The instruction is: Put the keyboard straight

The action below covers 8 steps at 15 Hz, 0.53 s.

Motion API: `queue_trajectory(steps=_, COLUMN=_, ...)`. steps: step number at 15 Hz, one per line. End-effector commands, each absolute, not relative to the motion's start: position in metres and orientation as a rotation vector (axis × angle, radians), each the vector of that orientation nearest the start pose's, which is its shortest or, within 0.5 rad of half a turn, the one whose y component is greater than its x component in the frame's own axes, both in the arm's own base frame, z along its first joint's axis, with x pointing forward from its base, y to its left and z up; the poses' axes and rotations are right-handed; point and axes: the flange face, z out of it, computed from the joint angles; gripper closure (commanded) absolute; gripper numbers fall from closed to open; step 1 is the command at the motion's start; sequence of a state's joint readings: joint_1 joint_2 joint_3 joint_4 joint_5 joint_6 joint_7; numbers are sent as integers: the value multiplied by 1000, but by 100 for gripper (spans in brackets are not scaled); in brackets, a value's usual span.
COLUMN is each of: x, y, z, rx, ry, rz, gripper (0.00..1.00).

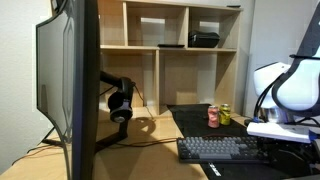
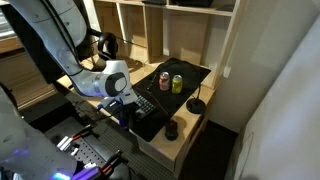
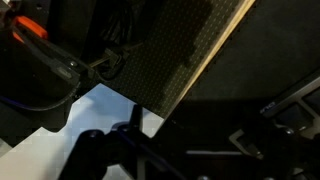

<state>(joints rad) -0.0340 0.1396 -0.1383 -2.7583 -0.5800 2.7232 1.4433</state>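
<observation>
The black keyboard (image 1: 213, 149) lies on the front part of the black desk mat (image 1: 190, 112), with its rows of keys showing. In an exterior view it (image 2: 148, 107) runs slanted across the mat (image 2: 195, 78). The white arm (image 2: 104, 82) reaches down to the keyboard's end, and the gripper (image 2: 122, 108) sits low there, also seen in an exterior view (image 1: 272, 131). Its fingers are hidden; it is open, but I cannot tell if it is touching the keyboard. The wrist view is dark and shows textured mat (image 3: 170, 50) and a wooden edge.
Two drink cans (image 1: 213, 116) (image 1: 224, 114) stand on the mat behind the keyboard. A mouse (image 2: 171, 129) lies near the desk's front edge. A monitor (image 1: 70, 80) and headphones on a stand (image 1: 120, 100) are beside the mat. A wooden shelf (image 1: 180, 45) is behind.
</observation>
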Motion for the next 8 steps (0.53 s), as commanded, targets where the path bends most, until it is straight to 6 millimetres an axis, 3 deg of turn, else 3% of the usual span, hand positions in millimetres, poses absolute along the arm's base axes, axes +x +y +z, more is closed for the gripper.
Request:
queue_trajectory(steps=1, x=366, y=-42, z=163, rx=-2853, ry=1802, rz=-129, gripper=0)
queue_trajectory(steps=8, x=371, y=-41, z=159, rx=-2809, ry=1795, rz=-136, gripper=0)
